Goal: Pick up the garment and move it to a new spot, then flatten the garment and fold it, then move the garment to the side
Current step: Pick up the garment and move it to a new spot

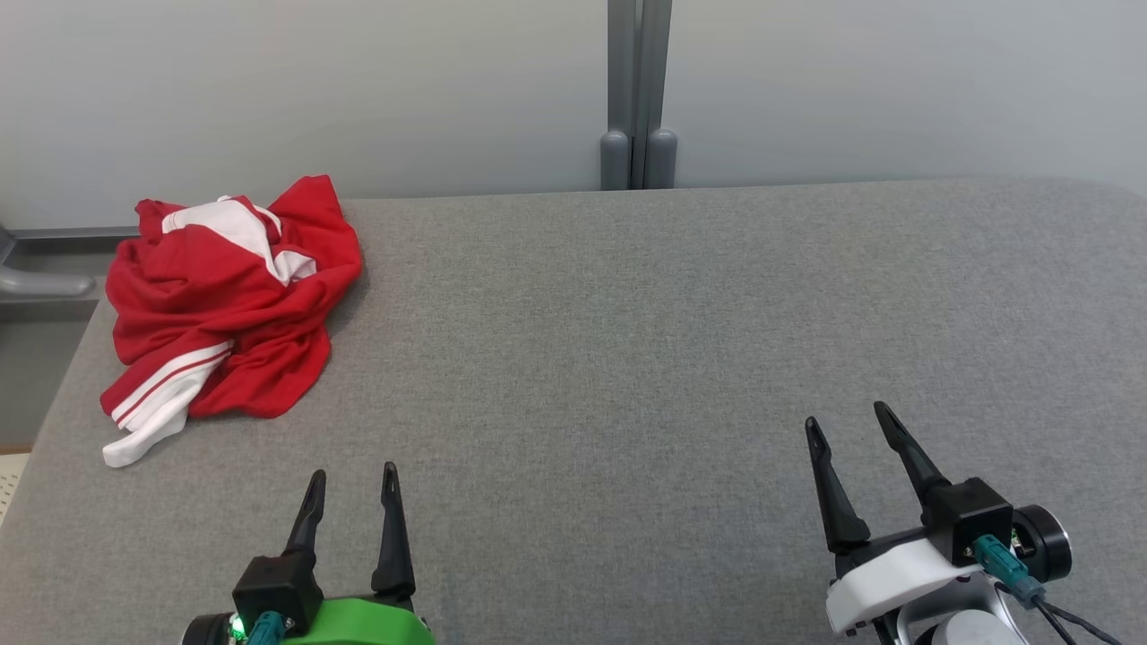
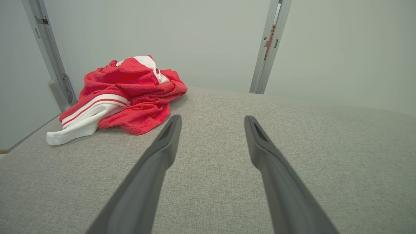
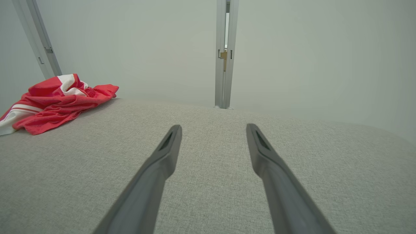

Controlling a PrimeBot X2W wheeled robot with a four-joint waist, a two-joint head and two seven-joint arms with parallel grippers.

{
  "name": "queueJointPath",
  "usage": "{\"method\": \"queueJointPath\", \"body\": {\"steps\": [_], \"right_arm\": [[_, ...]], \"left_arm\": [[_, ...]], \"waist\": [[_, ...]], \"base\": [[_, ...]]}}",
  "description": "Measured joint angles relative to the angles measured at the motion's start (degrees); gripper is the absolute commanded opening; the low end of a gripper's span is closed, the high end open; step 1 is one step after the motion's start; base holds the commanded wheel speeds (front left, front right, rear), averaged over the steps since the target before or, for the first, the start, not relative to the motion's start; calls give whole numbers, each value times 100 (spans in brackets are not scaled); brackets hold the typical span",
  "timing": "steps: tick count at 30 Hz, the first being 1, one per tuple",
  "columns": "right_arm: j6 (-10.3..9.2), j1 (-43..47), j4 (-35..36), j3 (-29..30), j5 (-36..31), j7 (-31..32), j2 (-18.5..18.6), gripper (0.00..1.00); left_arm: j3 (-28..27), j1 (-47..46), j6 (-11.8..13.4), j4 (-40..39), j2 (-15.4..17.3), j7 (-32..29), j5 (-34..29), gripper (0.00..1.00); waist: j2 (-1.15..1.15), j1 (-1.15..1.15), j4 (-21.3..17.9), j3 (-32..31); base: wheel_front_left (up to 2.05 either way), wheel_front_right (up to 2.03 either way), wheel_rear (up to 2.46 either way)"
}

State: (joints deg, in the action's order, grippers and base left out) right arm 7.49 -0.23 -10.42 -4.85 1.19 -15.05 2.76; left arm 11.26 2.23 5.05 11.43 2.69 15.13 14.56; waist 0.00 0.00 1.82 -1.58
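Grey fabric tabletop (image 1: pixel 627 340) bears a crumpled red-and-white garment (image 1: pixel 228 300) at its far left corner, so left gripper (image 1: pixel 352 488) and right gripper (image 1: pixel 847 425) wait spread wide, empty.

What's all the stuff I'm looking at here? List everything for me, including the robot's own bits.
garment: one, red with white panels and stripes, crumpled in a heap at the table's far left corner
table: one, grey fabric top, spanning the whole foreground
metal posts: two, grey, upright against the wall behind the table, one by the garment's end and one near the middle
wall: pale grey panels, behind the table
left gripper: one, dark fingers on a green body, open and holding nothing, near edge, left
right gripper: one, dark fingers on a white body, open and holding nothing, near edge, right
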Motion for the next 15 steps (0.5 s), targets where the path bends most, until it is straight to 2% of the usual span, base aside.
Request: {"method": "queueJointPath", "body": {"steps": [9, 15], "right_arm": [[0, 0, 21, 15, 36, -1, -1, 100], [0, 6, 25, 40, 75, -1, 1, 100]], "left_arm": [[22, -4, -8, -3, 0, 1, -5, 100], [88, -29, -19, -1, 0, 1, -7, 100]], "waist": [[0, 0, 38, 15], [0, 0, 233, 15]], "base": [[0, 0, 0], [0, 0, 0]]}}
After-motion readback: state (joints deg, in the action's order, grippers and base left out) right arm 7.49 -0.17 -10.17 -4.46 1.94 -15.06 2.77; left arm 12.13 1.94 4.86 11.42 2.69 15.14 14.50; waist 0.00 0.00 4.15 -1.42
